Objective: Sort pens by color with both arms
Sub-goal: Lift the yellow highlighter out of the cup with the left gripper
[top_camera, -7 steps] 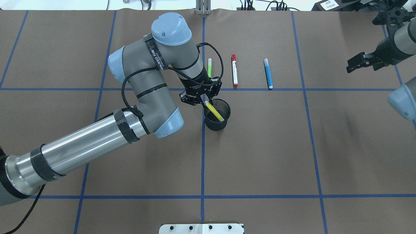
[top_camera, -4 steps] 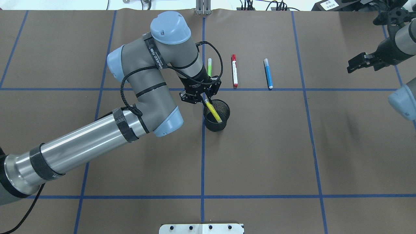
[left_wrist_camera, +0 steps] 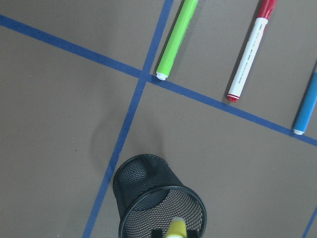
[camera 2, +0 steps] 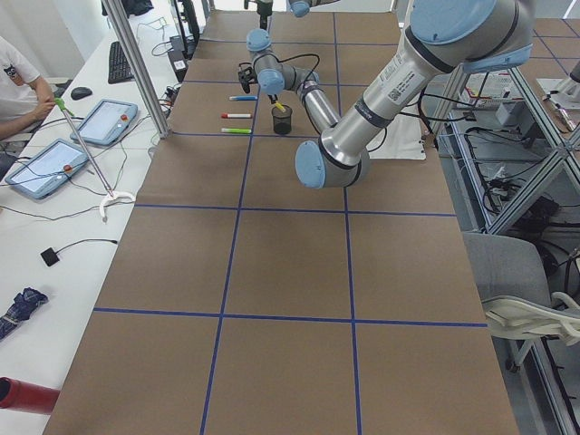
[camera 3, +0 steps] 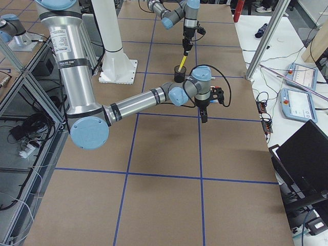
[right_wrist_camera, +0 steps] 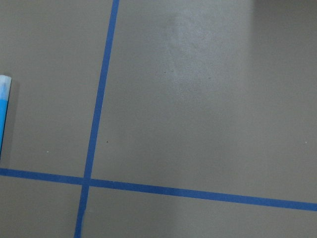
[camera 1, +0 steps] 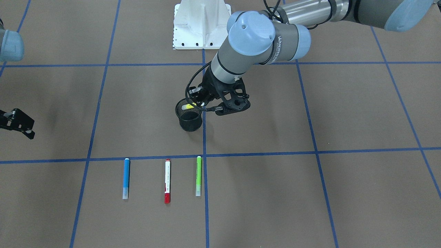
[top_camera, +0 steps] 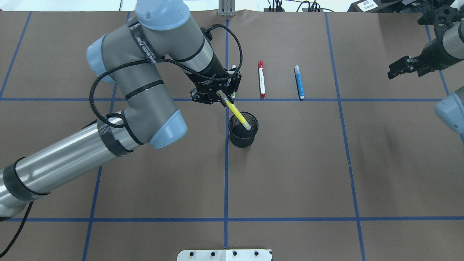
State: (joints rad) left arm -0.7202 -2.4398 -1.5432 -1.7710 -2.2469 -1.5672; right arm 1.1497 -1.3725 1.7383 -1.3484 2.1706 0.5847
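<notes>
My left gripper [top_camera: 222, 98] is shut on the top of the yellow pen [top_camera: 237, 116], which slants down with its lower end in the mouth of the black mesh cup [top_camera: 242, 137]. In the left wrist view the pen's tip [left_wrist_camera: 177, 229] shows over the cup [left_wrist_camera: 143, 191]. The green pen [camera 1: 198, 175], red-ended white pen [camera 1: 167, 181] and blue pen [camera 1: 126, 177] lie parallel in a row beyond the cup. From overhead the gripper hides most of the green pen. My right gripper [top_camera: 398, 69] hangs open and empty at the far right, away from the pens.
Brown table cover [top_camera: 290, 163] with a blue tape grid. The white mounting base [camera 1: 201, 24] stands at the robot's side. Tablets and a person's arm are on a side bench [camera 2: 54, 136] in the exterior left view.
My left arm has risen and drawn back, lifting the yellow pen from deep inside the cup until only its lower end is at the rim. The right gripper has hardly moved.
</notes>
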